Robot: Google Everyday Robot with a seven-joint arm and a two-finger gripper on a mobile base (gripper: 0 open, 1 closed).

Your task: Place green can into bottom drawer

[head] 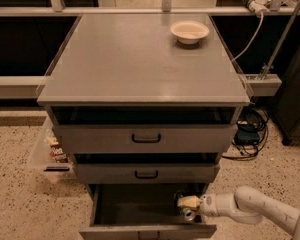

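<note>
The bottom drawer (140,231) is pulled open, showing its dark inside. My gripper (185,207) reaches in from the right, over the drawer's right part and just behind the front panel. It is shut on the green can (188,214), whose silver end faces the camera. The can is held low inside the drawer. I cannot tell whether it touches the drawer floor. The white arm (260,210) runs off to the lower right.
A cream bowl (189,31) sits at the back right of the grey cabinet top (140,64). The two upper drawers (146,138) are slightly open. A clear bin of snacks (49,151) stands on the floor at the left. Cables (250,134) lie at the right.
</note>
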